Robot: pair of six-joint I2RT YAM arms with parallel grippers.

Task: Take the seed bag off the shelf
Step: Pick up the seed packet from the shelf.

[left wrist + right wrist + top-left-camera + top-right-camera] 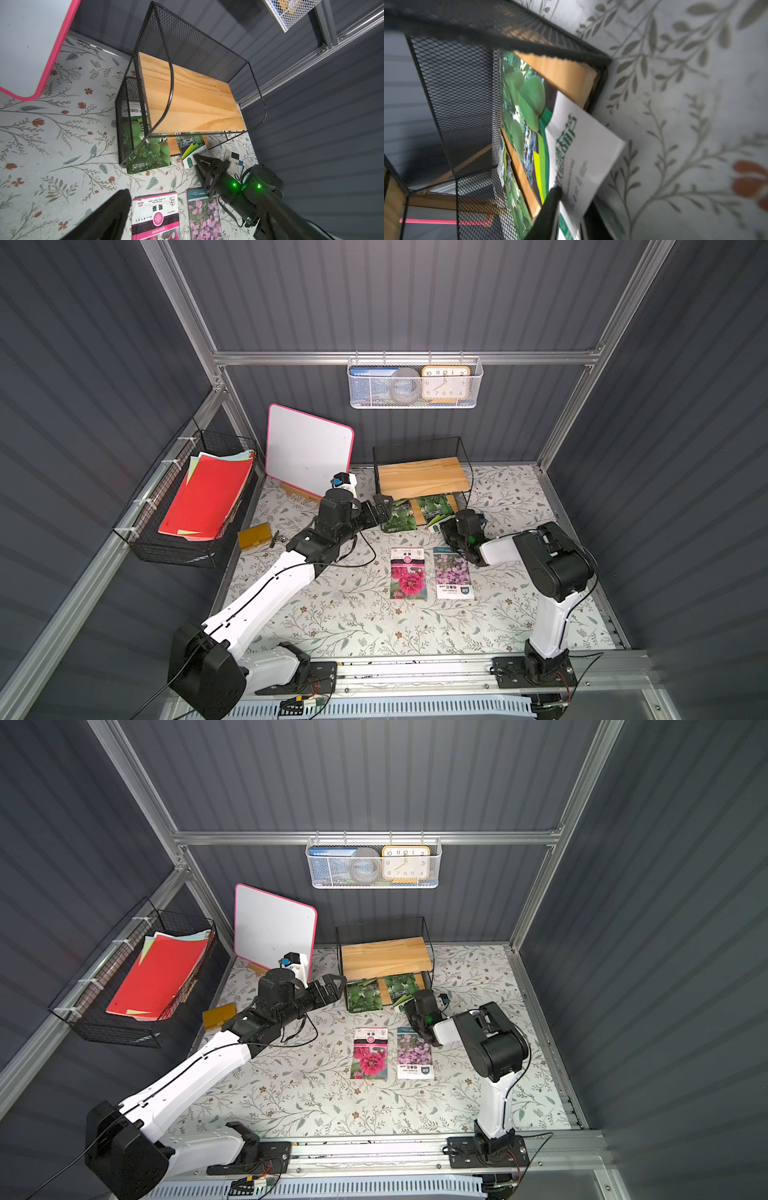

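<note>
Right wrist view shows the right claw [573, 199] pinching the white end of the bag [581, 149], one jaw on either face. The bag lies flat on the lower board [566, 72] of the shelf [452, 83]. Its long axis runs front to back, a little askew, and the white end juts past the front edge toward that claw. The pull therefore looks to be straight out along that axis, under the top board [419, 477]. In a top view the left claw [382, 505] hangs spread and empty by the shelf's left front corner, beside a second green bag [399, 517] on the same board. Two flower packets [409, 572] lie on the mat [332, 614]. The white basket [415, 405] holds a clock [446, 383]; the black basket [174, 549] holds red papers [208, 497].
</note>
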